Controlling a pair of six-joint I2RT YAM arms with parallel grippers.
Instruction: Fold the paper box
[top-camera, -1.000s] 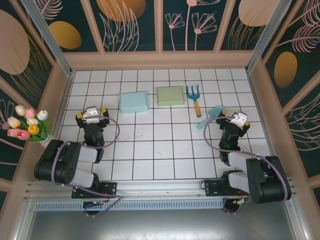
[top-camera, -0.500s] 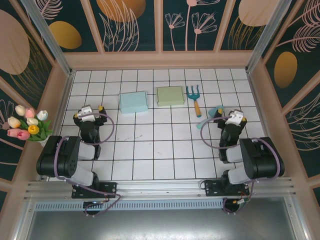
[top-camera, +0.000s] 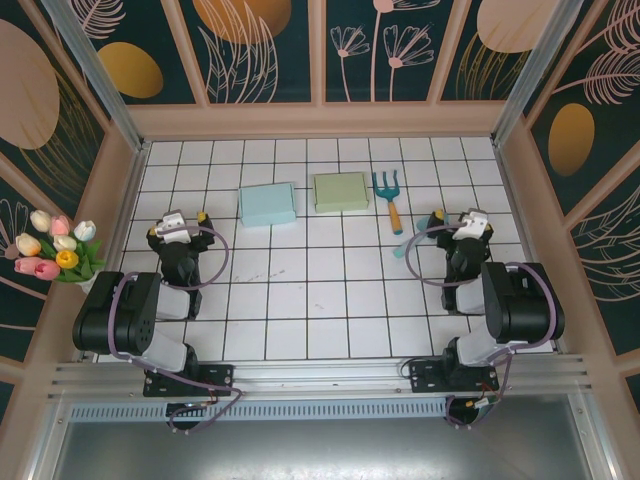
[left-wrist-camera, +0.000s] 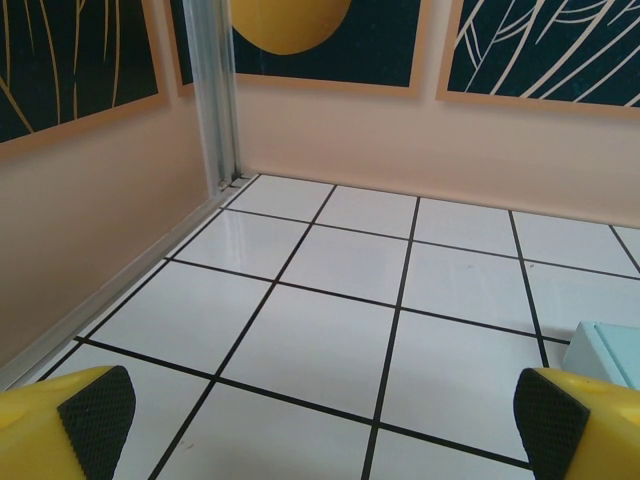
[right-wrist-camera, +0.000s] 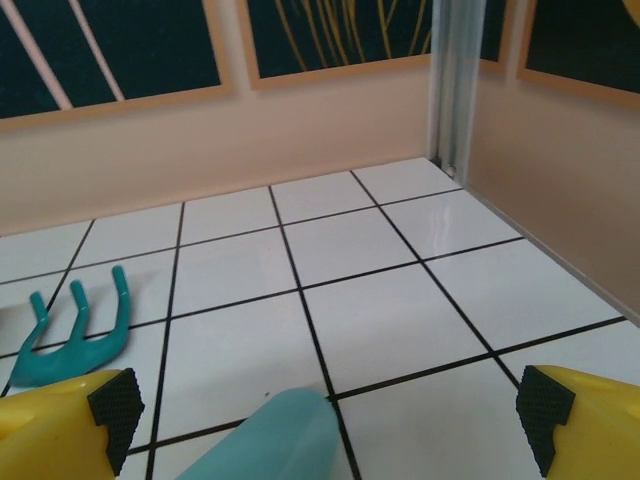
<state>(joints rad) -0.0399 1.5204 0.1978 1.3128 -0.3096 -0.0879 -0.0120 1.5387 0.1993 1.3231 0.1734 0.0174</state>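
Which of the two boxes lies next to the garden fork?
The pale green box, just left of the teal garden fork; the light blue box sits farther left, beyond the green one.

We're looking at 2 paper boxes lying flat on the table (top-camera: 300, 290), toward the back: a light blue box (top-camera: 267, 204) on the left, a pale green box (top-camera: 340, 191) just beside it, not touching.

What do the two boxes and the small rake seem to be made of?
Blue box and green box: probably matte paper or card, flat pastel faces without shine. Rake: teal head likely plastic, smooth even colour; orange handle unclear.
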